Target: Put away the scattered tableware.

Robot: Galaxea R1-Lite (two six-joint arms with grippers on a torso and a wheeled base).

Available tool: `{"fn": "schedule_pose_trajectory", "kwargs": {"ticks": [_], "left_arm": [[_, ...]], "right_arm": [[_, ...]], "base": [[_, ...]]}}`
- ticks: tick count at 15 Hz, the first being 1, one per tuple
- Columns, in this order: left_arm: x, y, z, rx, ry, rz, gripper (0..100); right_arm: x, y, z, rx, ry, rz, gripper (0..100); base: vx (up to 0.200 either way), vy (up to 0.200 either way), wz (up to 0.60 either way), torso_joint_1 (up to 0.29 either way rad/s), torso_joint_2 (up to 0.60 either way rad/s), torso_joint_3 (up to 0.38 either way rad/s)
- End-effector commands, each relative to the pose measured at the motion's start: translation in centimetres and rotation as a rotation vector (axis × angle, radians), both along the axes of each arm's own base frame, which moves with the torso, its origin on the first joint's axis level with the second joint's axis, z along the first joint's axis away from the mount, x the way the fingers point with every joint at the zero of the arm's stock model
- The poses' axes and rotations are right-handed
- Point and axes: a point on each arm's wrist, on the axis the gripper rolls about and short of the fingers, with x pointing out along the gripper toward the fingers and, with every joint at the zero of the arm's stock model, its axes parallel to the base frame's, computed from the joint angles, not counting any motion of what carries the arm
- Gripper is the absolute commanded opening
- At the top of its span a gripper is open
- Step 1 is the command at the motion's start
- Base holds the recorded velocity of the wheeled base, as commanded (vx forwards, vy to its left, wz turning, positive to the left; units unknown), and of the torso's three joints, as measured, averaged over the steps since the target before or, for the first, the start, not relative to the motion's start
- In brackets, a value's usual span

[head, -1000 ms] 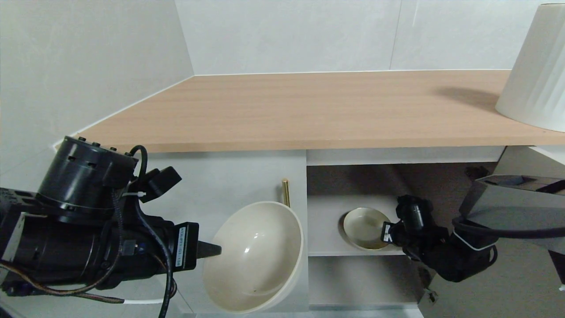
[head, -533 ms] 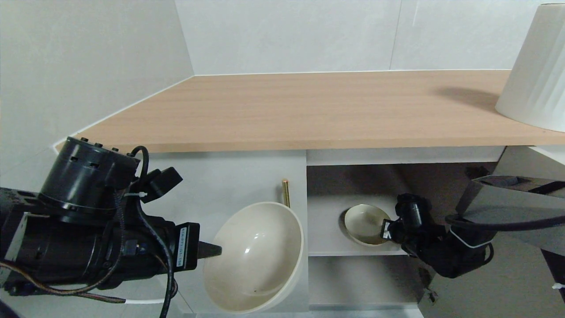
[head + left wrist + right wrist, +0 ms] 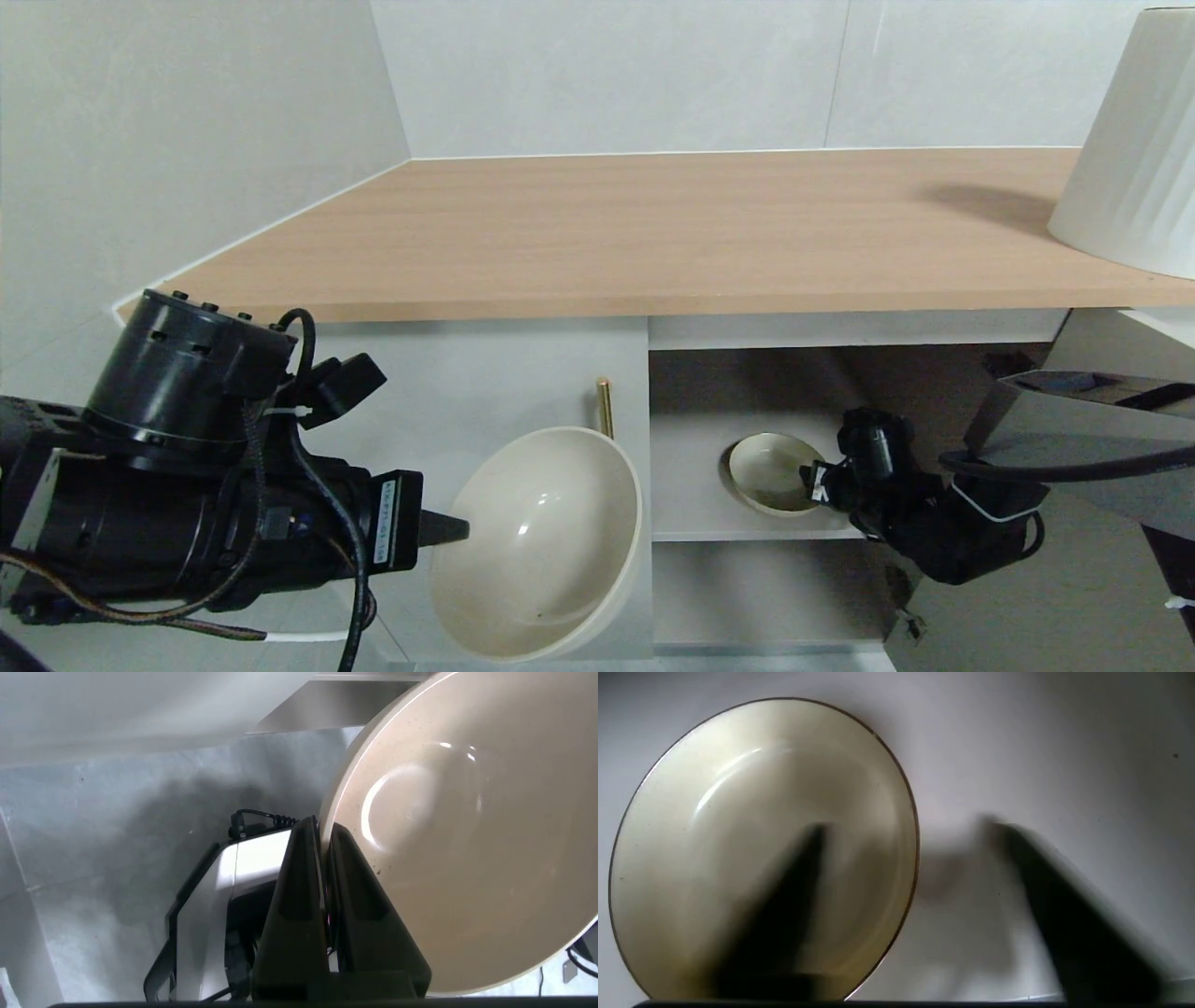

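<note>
Left gripper (image 3: 456, 529) clamped on the large bowl (image 3: 551, 541); right gripper (image 3: 814, 485) spread wide at the small dish (image 3: 767, 474).

From the head we see the large bowl tilted at the left gripper's three o'clock, before a white cabinet door (image 3: 485, 373); the small dish lies on the open shelf (image 3: 686, 509) at the right gripper's nine o'clock. Our left wrist shows both fingers (image 3: 301, 887) pinching the large bowl (image 3: 467, 821) by its rim. Our right wrist shows the fingers (image 3: 785, 915) apart, one over the small dish (image 3: 719, 831), the other over bare shelf (image 3: 1046, 747).
</note>
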Motion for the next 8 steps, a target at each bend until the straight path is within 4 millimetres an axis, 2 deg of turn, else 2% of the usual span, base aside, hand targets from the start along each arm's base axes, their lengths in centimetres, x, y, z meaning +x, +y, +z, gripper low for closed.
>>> {"fn": "schedule_pose_trajectory", "kwargs": {"ticks": [1,5,8], "left_arm": [[0.0,0.0,0.0,0.000,0.002,0.000,0],[0.1,0.0,-0.1,0.002,0.004,0.001,0],[0.3,-0.6,-0.6,0.012,0.025,-0.016,0]], "right_arm": [[0.0,0.0,0.1,0.002,-0.003,0.000,100],[-0.5,-0.1,0.6,0.001,0.000,0.002,100],[-3.9,0.4,3.6,0.037,0.006,0.100,100]], "base": [[0.000,0.000,0.00,0.000,0.00,0.000],[0.000,0.000,0.00,0.000,0.00,0.000],[0.000,0.000,0.00,0.000,0.00,0.000]]}}
